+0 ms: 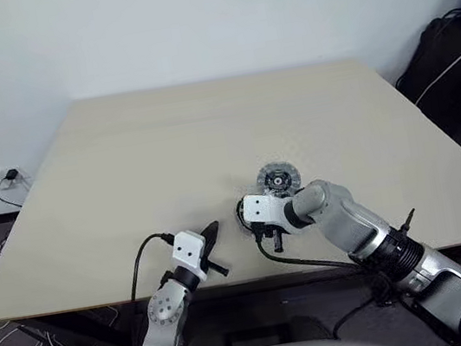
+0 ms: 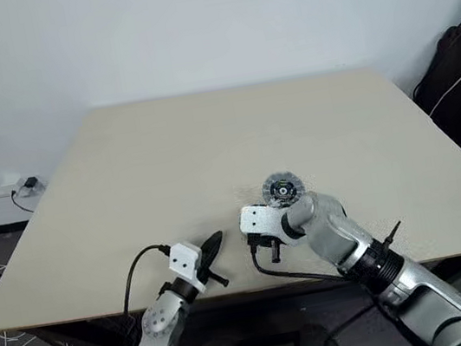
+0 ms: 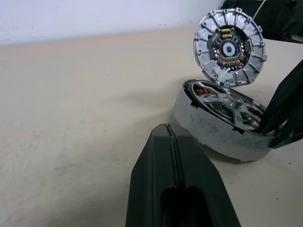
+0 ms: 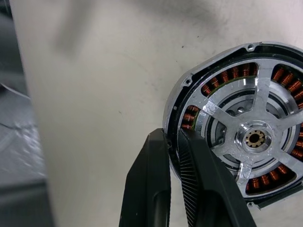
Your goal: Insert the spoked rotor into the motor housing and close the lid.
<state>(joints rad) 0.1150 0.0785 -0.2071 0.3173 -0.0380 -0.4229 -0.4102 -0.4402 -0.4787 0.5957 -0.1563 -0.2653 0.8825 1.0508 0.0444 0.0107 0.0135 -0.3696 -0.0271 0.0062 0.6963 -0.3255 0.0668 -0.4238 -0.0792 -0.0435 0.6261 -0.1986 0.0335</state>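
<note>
The motor housing (image 4: 222, 75), round with copper-brown windings, sits near the table's front edge. It is tilted, one side raised off the table. The spoked rotor (image 4: 255, 138), silvery with a small hub, lies inside it. My right gripper (image 4: 173, 135) is shut on the housing's rim, one finger outside the wall and one inside. Just beyond the housing (image 3: 208, 127) is the lid (image 1: 278, 179), a silver-grey ribbed disc with a dark hub. My left gripper (image 1: 212, 231) is shut and holds nothing. It hovers left of the housing and points toward it.
The beige table (image 1: 165, 148) stretches wide behind and to the left of the parts. A black bag (image 1: 449, 59) stands off the table's right side. Cables and a wall socket (image 1: 8, 179) are on the left, below table height.
</note>
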